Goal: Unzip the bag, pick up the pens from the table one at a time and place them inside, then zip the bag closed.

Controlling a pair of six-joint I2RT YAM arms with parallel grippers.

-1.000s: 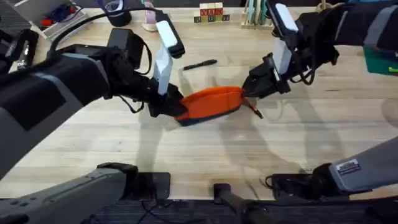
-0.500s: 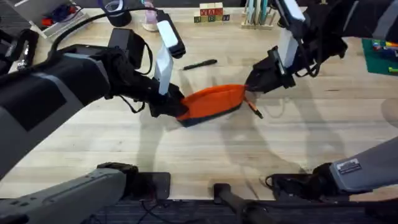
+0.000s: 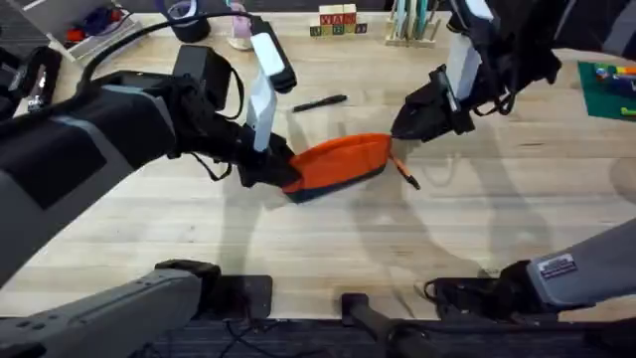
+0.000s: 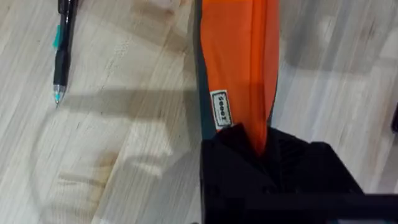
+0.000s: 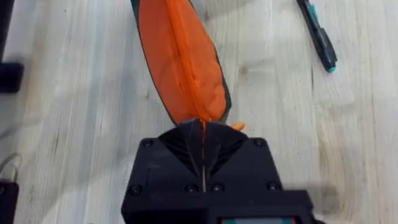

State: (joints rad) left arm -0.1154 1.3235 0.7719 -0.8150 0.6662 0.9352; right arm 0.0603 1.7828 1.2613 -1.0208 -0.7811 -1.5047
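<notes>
The orange bag (image 3: 338, 162) with its navy base lies mid-table, its zip closed along the top. My left gripper (image 3: 281, 173) is shut on the bag's left end (image 4: 239, 62); the fabric is pinched between the black fingers (image 4: 249, 155). My right gripper (image 3: 399, 132) is shut on the opposite end, where the zip line of the bag (image 5: 180, 62) runs into the closed fingertips (image 5: 203, 127). A black pen (image 3: 320, 102) lies on the table (image 3: 298, 239) behind the bag, also seen as the pen (image 4: 62, 50) and the pen (image 5: 317, 34). An orange pen (image 3: 406, 176) with a dark tip lies by the bag's right end.
Lettered wooden blocks (image 3: 338, 20) and a rack of pale sticks (image 3: 409, 22) stand at the back edge. A green mat (image 3: 606, 85) sits at the far right. Clutter occupies the back left corner. Bare planks stretch in front of the bag.
My right gripper has shifted slightly up and away toward the back right while staying at the bag's end. The left gripper, the bag and the pens have stayed put.
</notes>
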